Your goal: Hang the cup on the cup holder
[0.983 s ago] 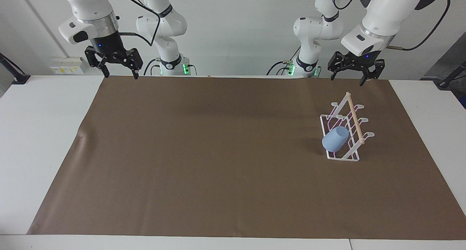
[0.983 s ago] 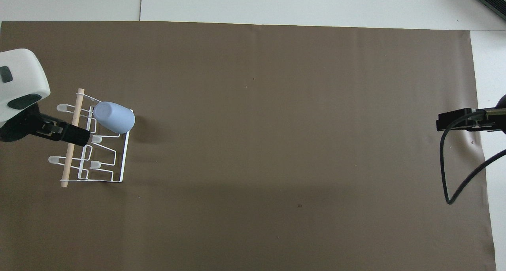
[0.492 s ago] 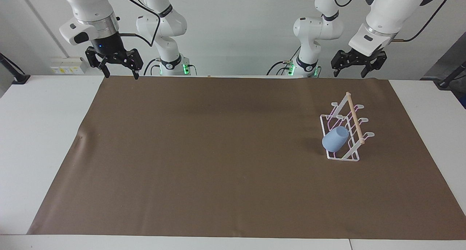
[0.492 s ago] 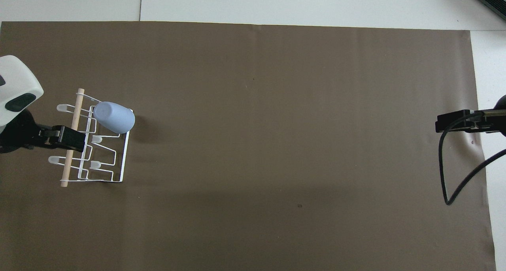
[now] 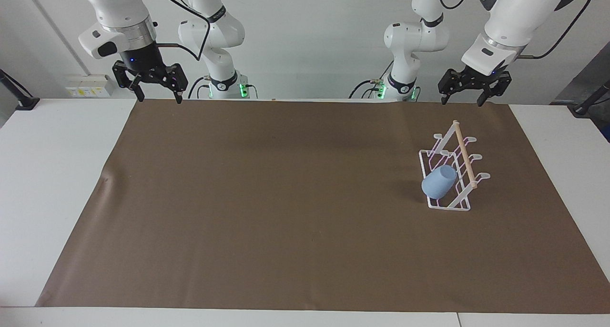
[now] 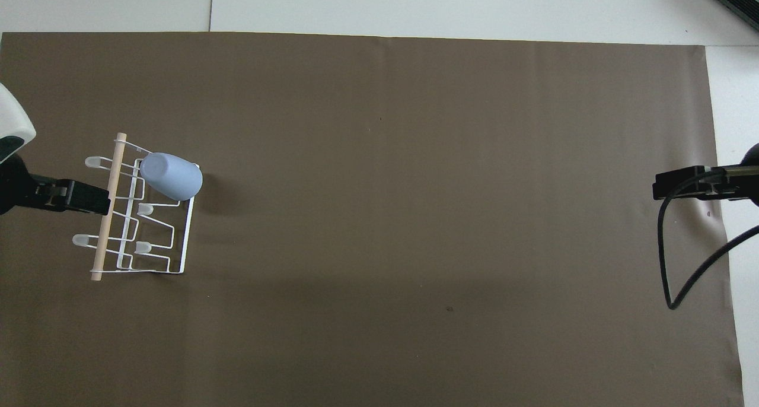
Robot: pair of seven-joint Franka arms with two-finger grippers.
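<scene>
The light blue cup (image 5: 439,181) (image 6: 171,175) hangs tilted, mouth down, on a prong of the white wire cup holder (image 5: 464,155) (image 6: 109,217). It sits at the holder's end farther from the robots. The holder stands on the brown mat toward the left arm's end of the table. My left gripper (image 5: 461,102) (image 6: 83,197) is open and empty. It is raised in the air and well apart from the cup. In the overhead view its tip just reaches the holder's wooden bar. My right gripper (image 5: 159,100) (image 6: 676,183) waits open and empty above the mat's other end.
A brown mat (image 5: 286,198) (image 6: 415,217) covers most of the white table (image 5: 57,174). A black cable (image 6: 670,264) loops down from the right arm over the mat's edge.
My left gripper has drawn back from above the cup holder toward the left arm's end of the table. The cup, the holder and the right arm have stayed still.
</scene>
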